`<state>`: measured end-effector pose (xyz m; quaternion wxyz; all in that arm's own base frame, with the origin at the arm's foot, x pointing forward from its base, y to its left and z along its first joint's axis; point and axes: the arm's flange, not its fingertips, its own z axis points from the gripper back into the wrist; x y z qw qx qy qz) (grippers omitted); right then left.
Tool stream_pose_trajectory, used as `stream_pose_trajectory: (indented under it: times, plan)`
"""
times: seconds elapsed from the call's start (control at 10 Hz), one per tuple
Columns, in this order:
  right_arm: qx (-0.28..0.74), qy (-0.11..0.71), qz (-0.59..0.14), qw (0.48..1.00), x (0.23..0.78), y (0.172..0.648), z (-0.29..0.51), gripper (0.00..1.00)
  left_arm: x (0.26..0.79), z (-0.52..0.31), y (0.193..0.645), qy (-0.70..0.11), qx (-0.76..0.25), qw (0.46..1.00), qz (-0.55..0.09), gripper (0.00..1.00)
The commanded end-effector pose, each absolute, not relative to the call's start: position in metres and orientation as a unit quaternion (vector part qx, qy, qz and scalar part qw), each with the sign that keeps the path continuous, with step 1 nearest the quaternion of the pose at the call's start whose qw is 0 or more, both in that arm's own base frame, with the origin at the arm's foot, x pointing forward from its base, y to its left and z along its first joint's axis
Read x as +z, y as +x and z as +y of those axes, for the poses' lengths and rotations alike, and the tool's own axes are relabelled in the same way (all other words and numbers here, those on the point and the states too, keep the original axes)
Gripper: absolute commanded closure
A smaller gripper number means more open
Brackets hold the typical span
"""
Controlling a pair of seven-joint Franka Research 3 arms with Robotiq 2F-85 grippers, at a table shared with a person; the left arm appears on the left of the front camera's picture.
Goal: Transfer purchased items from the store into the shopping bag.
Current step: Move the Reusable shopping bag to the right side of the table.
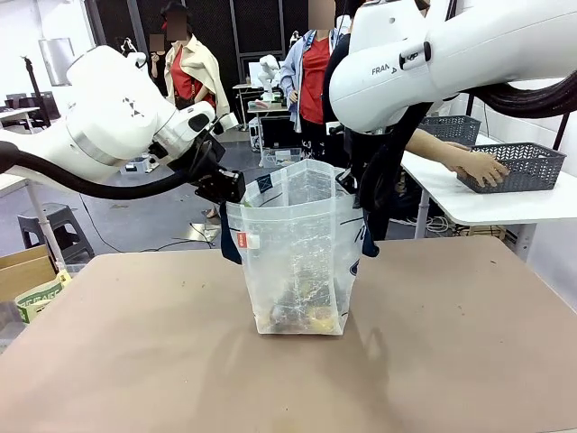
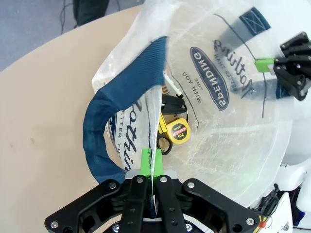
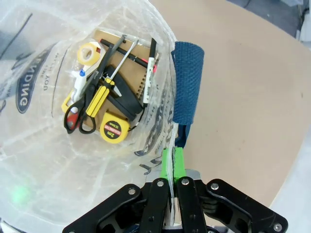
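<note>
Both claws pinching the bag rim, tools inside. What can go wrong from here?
1. Left claw and right claw each pinch just a thin edge of the shopping bag; film may slip out, collapsing the mouth.
2. Scissors and screwdriver lie loose inside; a tug could puncture the film.

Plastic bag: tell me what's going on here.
The translucent whitish plastic shopping bag with dark blue handles stands on the brown table, held open: the left end effector and the right end effector are each shut on its rim. A yellow tape measure, black-handled scissors and other items lie inside. Farther off, a person's hand rests on a dark grey mesh basket.
</note>
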<state>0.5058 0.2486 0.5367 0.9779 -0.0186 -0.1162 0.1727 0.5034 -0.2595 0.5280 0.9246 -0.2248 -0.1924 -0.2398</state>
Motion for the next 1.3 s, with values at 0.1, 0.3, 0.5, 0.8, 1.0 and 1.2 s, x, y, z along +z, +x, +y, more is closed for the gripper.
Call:
stream_pose_trajectory:
  times: [0.1,0.3,0.5,0.8,1.0,1.2]
  plan:
    - [0.08,-0.047,-0.085,0.992,0.544,0.512,0.271,1.0,0.548,-0.281,0.51,-0.218,-0.182,0.947,-0.153,1.0]
    - [0.042,-0.046,-0.078,0.995,0.545,0.518,0.291,1.0,0.548,-0.293,0.512,-0.211,-0.169,0.951,-0.148,1.0]
    - [0.039,-0.043,-0.088,0.994,0.546,0.528,0.307,1.0,0.543,-0.308,0.511,-0.2,-0.147,0.959,-0.139,1.0]
    - [0.082,-0.03,-0.117,0.989,0.543,0.534,0.306,1.0,0.534,-0.305,0.507,-0.211,-0.156,0.955,-0.14,1.0]
    - [0.049,-0.025,-0.084,0.995,0.542,0.525,0.311,1.0,0.534,-0.305,0.507,-0.211,-0.156,0.955,-0.14,1.0]
    - [0.058,-0.025,-0.087,0.994,0.542,0.528,0.313,1.0,0.533,-0.309,0.508,-0.215,-0.155,0.954,-0.137,1.0]
